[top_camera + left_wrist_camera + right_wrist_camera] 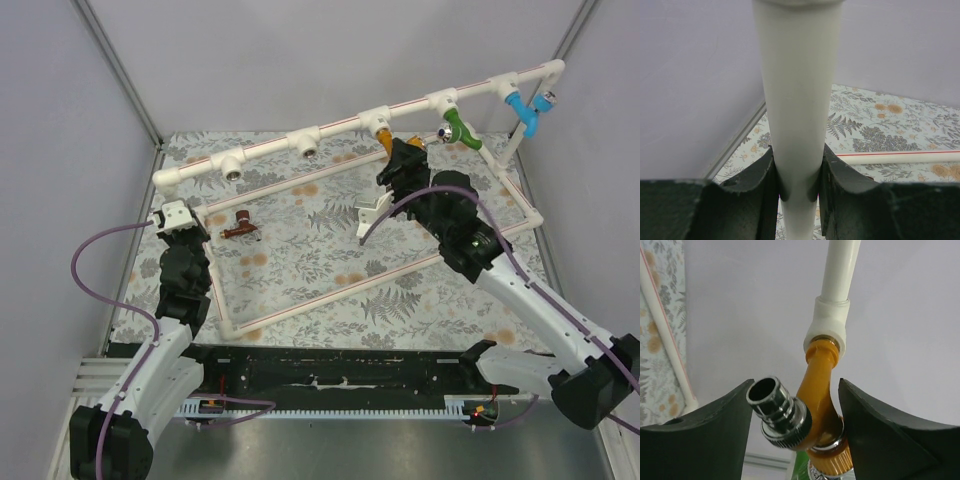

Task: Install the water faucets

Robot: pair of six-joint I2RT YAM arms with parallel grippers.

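Fern-print tabletop [320, 245], pipe frame [270, 147]: left gripper [797, 170] clamped on frame; right gripper [796, 390] astride frame-mounted orange-yellow faucet [817, 385], contact unclear. Likely light, rigid; best held at plastic body.

Top camera looks down from high at the near edge over the whole floral table [300, 290], left wrist camera sits tight on a white pipe [797, 100], right wrist camera stares close at the orange-yellow faucet [817, 390], also upper centre from above.
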